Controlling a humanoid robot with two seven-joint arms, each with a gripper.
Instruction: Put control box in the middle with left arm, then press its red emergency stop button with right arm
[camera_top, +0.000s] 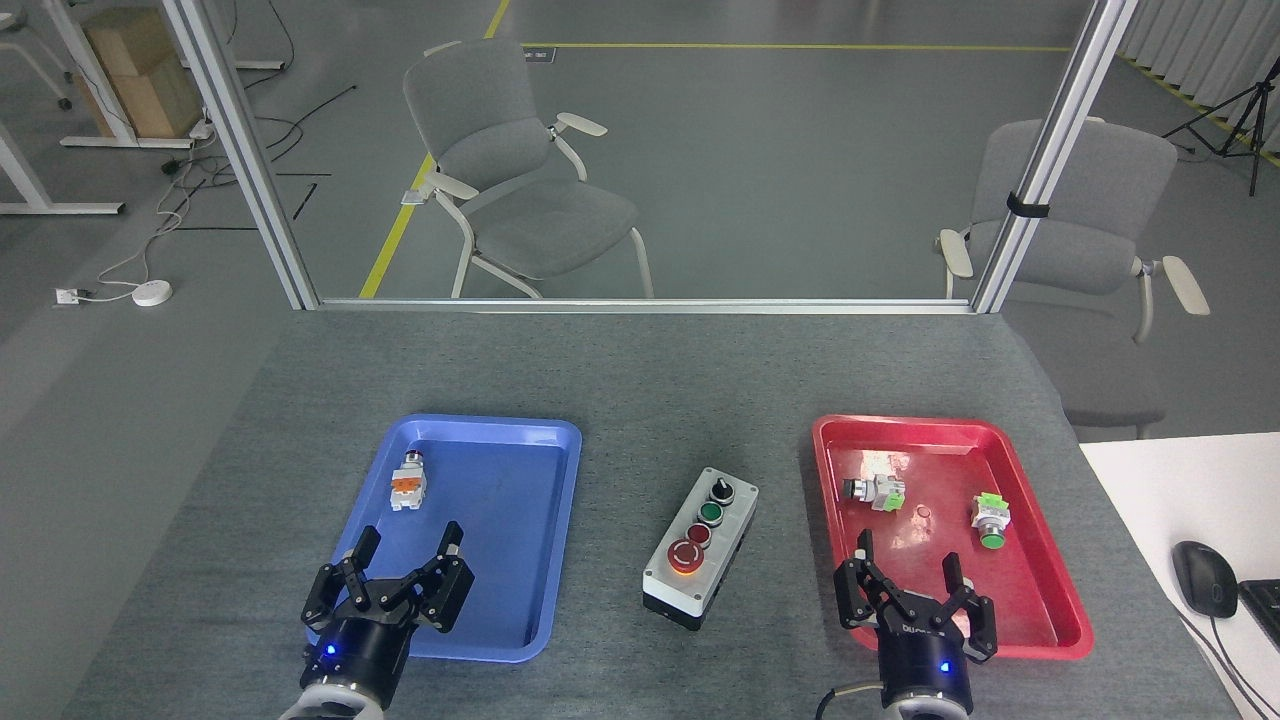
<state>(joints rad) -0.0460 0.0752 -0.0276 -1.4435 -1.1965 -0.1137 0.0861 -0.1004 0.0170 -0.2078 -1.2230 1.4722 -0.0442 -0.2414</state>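
The light-grey control box (700, 547) with its black base lies on the grey cloth in the middle (640, 400), between the two trays, angled toward the far right. Its row runs black knob, green button, small red button, then the big red emergency stop button (684, 556) nearest me. My left gripper (405, 565) stands open at the near left, over the blue tray's front-left corner, holding nothing. At the near right, my right gripper (910, 575) is open and empty over the red tray's front edge, well right of the box.
The blue tray (520, 570) holds a small white-and-orange switch part (408, 483). Inside the red tray (1050, 600) lie a black-headed switch part (874, 491) and a green-headed one (990, 520). A mouse (1204, 578) sits on the white desk at right. Two chairs stand beyond the table.
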